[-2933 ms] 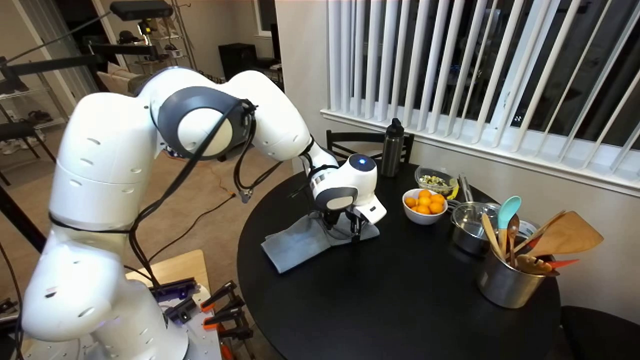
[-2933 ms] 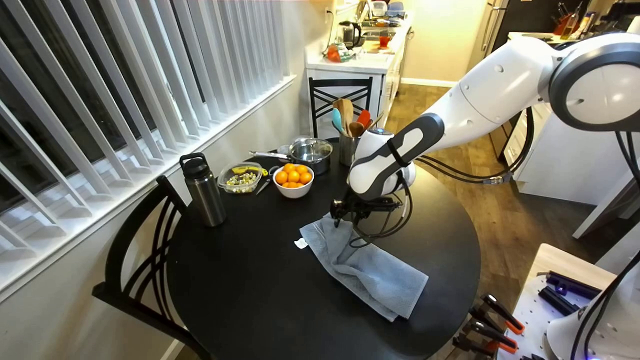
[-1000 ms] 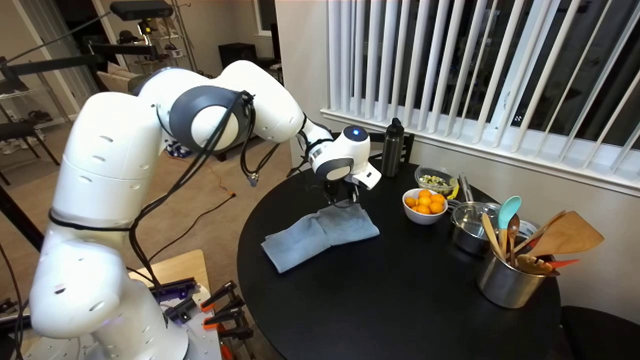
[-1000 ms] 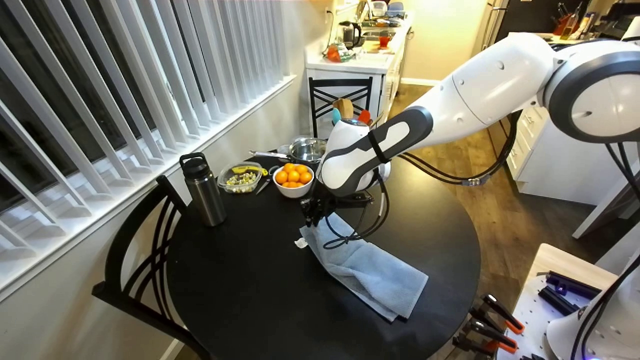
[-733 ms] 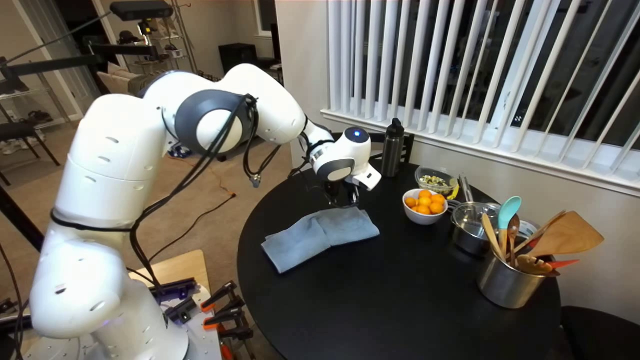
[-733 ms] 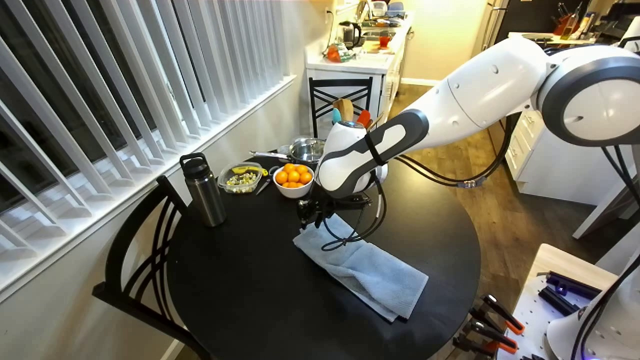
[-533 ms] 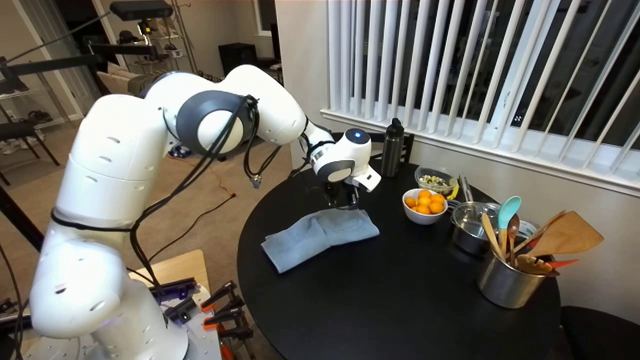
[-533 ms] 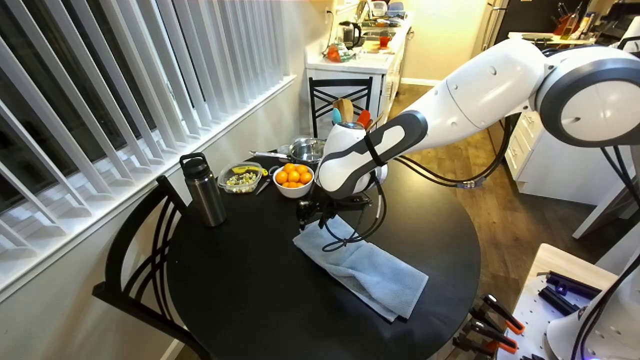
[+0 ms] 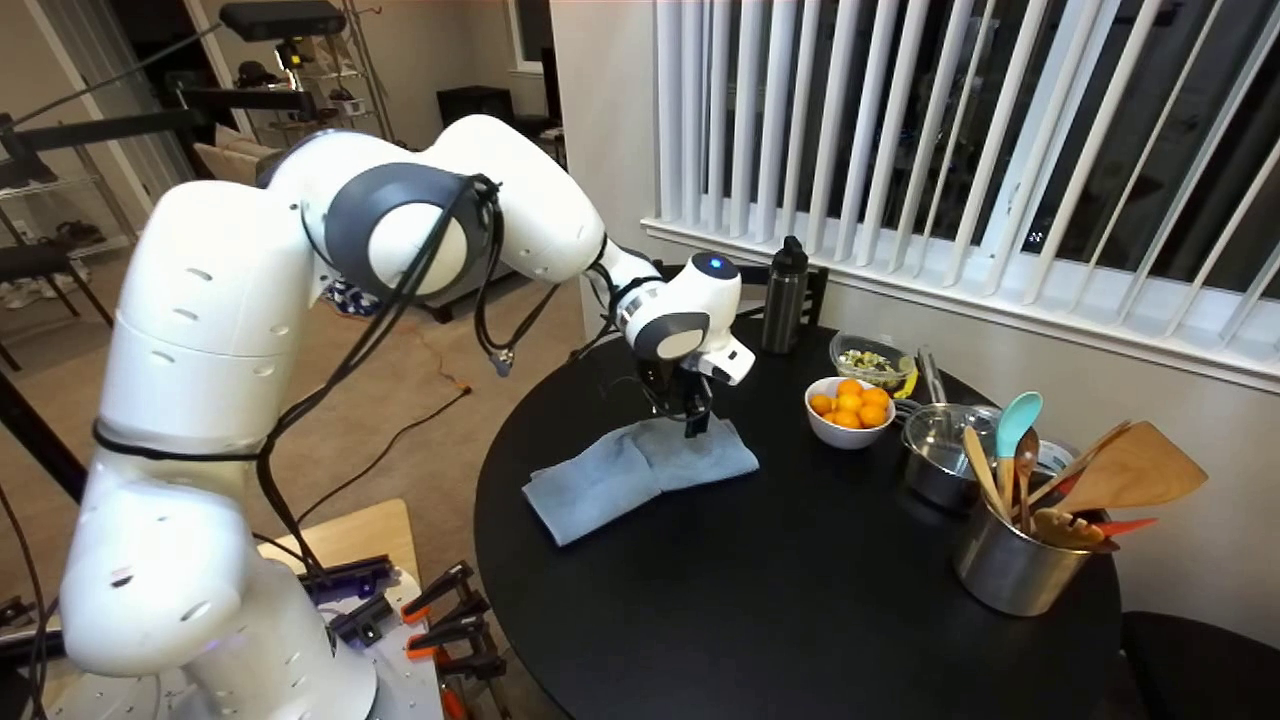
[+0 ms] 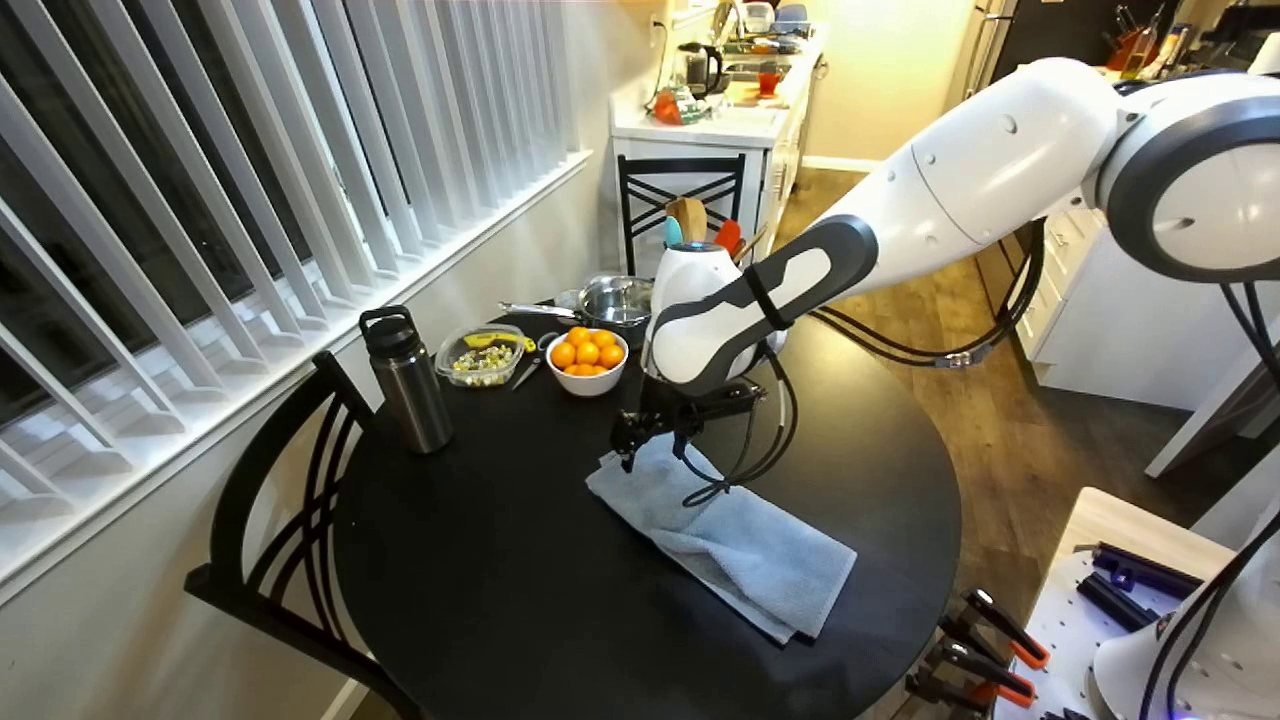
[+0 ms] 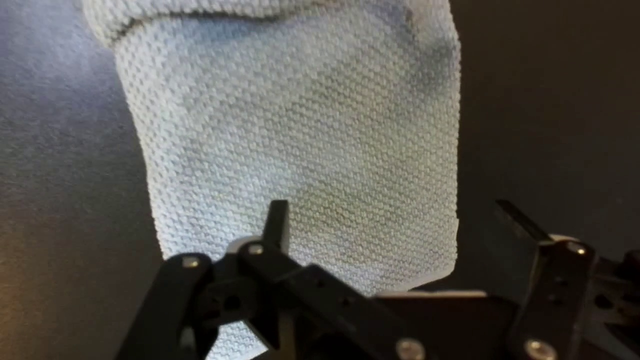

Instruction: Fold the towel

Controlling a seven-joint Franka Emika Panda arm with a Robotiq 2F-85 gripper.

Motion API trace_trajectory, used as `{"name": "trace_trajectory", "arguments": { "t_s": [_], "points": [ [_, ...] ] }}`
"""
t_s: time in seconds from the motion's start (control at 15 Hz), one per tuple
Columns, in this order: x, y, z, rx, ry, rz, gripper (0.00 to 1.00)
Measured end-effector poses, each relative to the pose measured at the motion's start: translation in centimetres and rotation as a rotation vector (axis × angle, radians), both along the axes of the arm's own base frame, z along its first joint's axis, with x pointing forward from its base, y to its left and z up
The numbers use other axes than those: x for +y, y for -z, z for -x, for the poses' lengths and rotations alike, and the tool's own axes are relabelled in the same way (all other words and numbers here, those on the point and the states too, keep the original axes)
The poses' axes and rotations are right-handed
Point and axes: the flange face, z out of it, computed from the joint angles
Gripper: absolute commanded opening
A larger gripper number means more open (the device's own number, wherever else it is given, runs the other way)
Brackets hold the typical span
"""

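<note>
Towel (image 10: pixel 745 545): it lay on the table (image 10: pixel 480 600) in a long grey-blue strip, folded over, one end beneath the gripper (image 11: pixel 391 202) and the other toward the table's rim on the robot's side.
Folds: soft ridges puckered the cloth about its middle, and at the end nearer the robot's base the layers sat slightly out of line.
Jaws: wide apart. In the wrist view one finger (image 11: pixel 276 225) showed over the cloth and its partner past the edge, over the black table top; whether either touched, I could not tell.
Arm (image 9: pixel 215 290): white and dark grey, it bent out over the table, a blue light (image 9: pixel 715 262) glowing at its wrist.
Bowl (image 9: pixel 842 437): white, heaped with oranges (image 9: pixel 848 402), near the towel but apart from it.
Container (image 10: pixel 448 360): clear plastic, just beside the bowl; the pale bits inside were too small for me to name.
Pot (image 9: pixel 935 480): shiny metal, standing between the bowl and the canister.
Canister (image 9: pixel 1010 570): steel, crowded with utensils, a turquoise spoon (image 9: pixel 1018 420) and a broad wooden spatula (image 9: pixel 1145 475) among them.
Bottle (image 10: pixel 410 390): steel with a black cap, upright near the table's edge, close to a black chair (image 10: pixel 225 525).
</note>
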Motion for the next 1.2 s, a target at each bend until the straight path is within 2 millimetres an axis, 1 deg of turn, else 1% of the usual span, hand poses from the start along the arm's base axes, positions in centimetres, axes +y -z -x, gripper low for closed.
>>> {"name": "trace_trajectory", "arguments": {
  "t_s": [0.2,0.4,0.53,0.67,1.0,1.07,1.13,1.2],
  "points": [
    [0.4,-0.8,2.5,0.011,-0.07,0.044,1.0],
    [1.1,-1.2,5.6,0.015,-0.209,0.047,1.0],
    [1.0,-1.6,7.1,0.016,-0.262,0.05,1.0],
    [0.8,-1.9,7.7,0.014,-0.273,0.051,1.0],
    [0.8,-2.1,7.7,-0.002,-0.273,0.052,1.0],
    [1.2,-2.3,7.6,-0.042,-0.274,0.065,1.0],
    [1.9,-2.6,8.0,-0.098,-0.275,0.09,1.0],
    [2.7,-2.8,8.7,-0.145,-0.28,0.116,1.0]
  ]
}}
